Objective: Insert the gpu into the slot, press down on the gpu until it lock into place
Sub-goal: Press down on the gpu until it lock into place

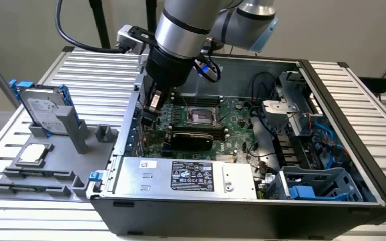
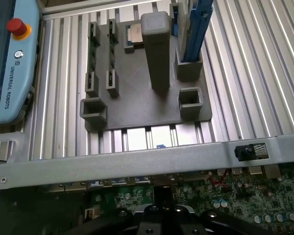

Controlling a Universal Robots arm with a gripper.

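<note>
Tool (image 1: 154,108) closed, empty, just inside case wall (image 1: 134,108) nearest grey fixture tray (image 1: 45,191), above motherboard (image 1: 236,123); tight there, open mid-case. Gpu (image 1: 191,136) flat black card, seated across board centre, beside power supply (image 1: 186,175).

Arm (image 1: 183,35): silver-and-black, descends steeply from twelve o'clock of the exterior view toward frame centre | Wrist (image 1: 169,68): black cuff pointing down, angled slightly toward seven o'clock | Gripper (image 2: 161,215): dark body at the wrist camera's near edge, fingers closed
</note>
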